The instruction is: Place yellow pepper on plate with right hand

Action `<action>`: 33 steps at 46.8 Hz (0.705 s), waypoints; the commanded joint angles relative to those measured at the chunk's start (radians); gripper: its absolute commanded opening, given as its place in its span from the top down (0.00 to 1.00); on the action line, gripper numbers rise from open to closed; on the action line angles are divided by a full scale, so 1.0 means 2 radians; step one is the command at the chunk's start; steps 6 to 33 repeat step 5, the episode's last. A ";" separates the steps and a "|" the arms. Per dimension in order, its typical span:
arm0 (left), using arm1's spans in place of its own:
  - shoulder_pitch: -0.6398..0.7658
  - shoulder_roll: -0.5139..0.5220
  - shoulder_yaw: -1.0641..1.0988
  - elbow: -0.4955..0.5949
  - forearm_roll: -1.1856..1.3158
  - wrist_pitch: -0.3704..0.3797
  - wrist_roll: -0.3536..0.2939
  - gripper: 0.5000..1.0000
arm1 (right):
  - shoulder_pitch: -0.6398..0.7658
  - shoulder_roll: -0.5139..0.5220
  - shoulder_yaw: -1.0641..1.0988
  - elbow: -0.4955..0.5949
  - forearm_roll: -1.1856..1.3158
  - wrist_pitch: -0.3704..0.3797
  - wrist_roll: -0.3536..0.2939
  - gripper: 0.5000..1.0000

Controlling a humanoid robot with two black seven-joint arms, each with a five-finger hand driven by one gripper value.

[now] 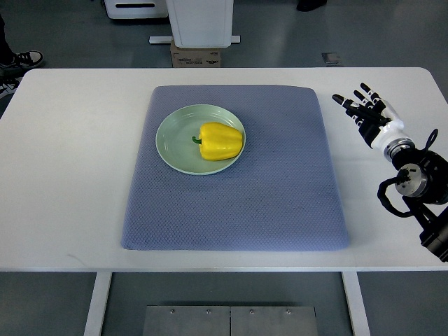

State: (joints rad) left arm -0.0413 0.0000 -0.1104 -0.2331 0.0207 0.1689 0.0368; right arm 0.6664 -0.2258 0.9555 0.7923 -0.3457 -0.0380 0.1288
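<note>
Yellow pepper [220,141] lies on its side in the pale green plate [173,136], toward the plate's right rim. Right hand [365,110] well right of plate, fingers spread, empty. Placing looks done; next move likely only parking the arm.

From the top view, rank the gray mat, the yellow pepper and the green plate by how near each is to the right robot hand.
From the right robot hand:
1. Gray mat, its right edge just left of the hand.
2. Yellow pepper, on the plate's right half.
3. Green plate, upper left of the mat; its right rim nearly ties with the pepper.
</note>
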 commanded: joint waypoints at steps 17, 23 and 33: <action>0.000 0.000 0.000 0.000 0.000 0.000 0.000 0.00 | -0.031 0.001 0.028 0.041 -0.002 0.000 0.001 0.00; 0.000 0.000 0.000 0.000 0.000 0.000 0.000 0.00 | -0.031 0.001 0.028 0.041 -0.002 0.000 0.001 0.00; 0.000 0.000 0.000 0.000 0.000 0.000 0.000 0.00 | -0.031 0.001 0.028 0.041 -0.002 0.000 0.001 0.00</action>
